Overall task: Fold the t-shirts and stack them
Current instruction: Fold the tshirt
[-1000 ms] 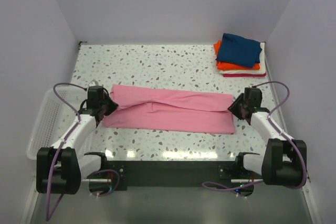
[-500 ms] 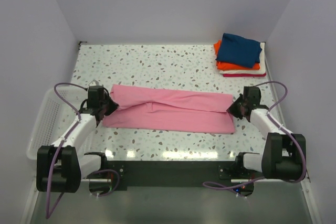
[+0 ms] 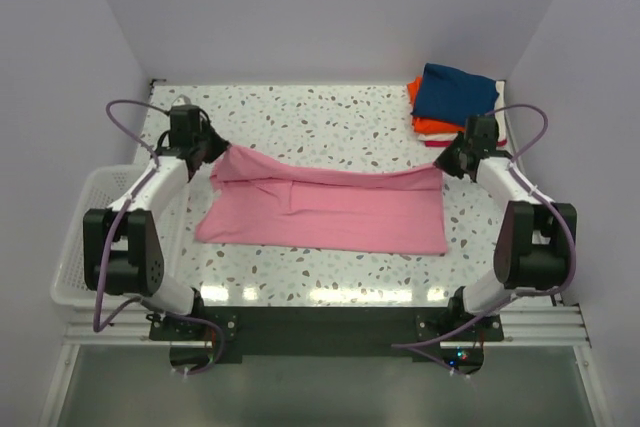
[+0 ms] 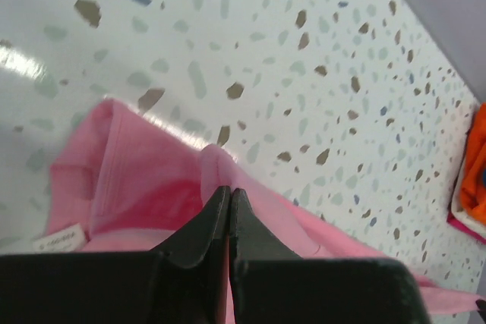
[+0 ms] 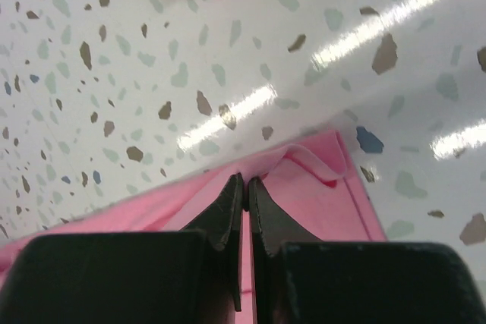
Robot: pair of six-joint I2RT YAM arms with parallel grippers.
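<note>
Pink t-shirt is lying across the middle of the worktop, flattened into a long band running left to right. Its near edge is resting on the surface. Its two far corners are hanging raised, one in each tool, with the cloth sagging a little between them.

Left tool: jaws are pressing fully together on the far left corner. In the wrist view a small pinch of pink is bunching right at the tips.

Right tool: same picture on the far right corner, jaws closing to nothing with the hem tenting up in front of them.

Folded stack is sitting in the far right corner of the worktop, well apart from the pink cloth. Navy shirt is on top, orange shirt is under it, and a red shirt is showing at the bottom edge. A white plastic basket is standing off the left side.

Reading of progress: several shirts are looking finished and piled. The pink one is looking only partway there, narrowed but not yet short. I am judging the held far edge to be moving away to the far side, opening the cloth out. Left after that, by my guess: folding the band crosswise into a compact square and carrying it over onto the stack.
</note>
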